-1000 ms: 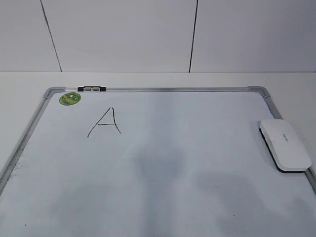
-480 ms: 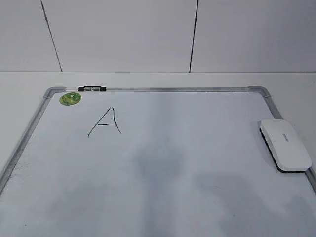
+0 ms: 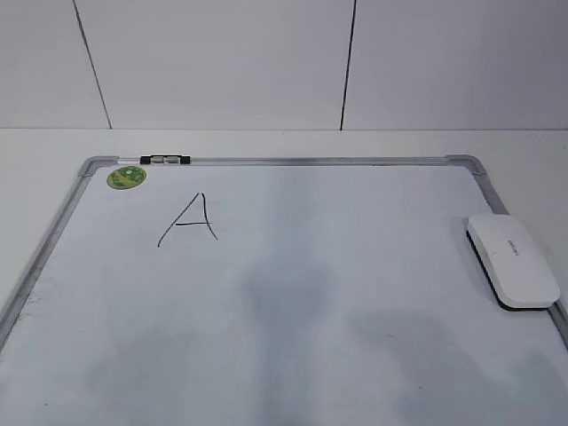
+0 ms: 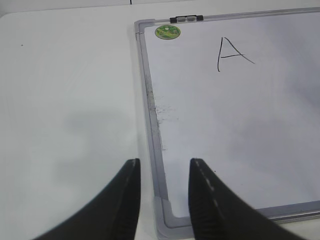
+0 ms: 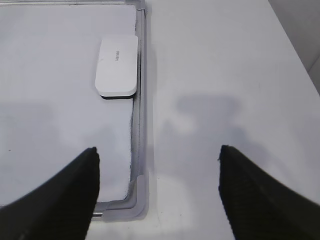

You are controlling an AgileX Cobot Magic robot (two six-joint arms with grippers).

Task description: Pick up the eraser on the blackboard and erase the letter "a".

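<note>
Eraser (image 3: 513, 260) is lying flat at the board's (image 3: 293, 355) 3 o'clock edge, touching the frame. It is looking light, rigid and slick; gripping across its long sides seems best. Right gripper (image 5: 157, 162) is hanging wide apart; left gripper (image 4: 162, 172) is hanging released, both empty.

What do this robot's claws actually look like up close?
Only the fingertips show. The left claw has two matte black fingers that taper upward, each with a thin pale line along its inner edge. The right claw has two broader plain black fingers. No cables or arms are visible.
</note>
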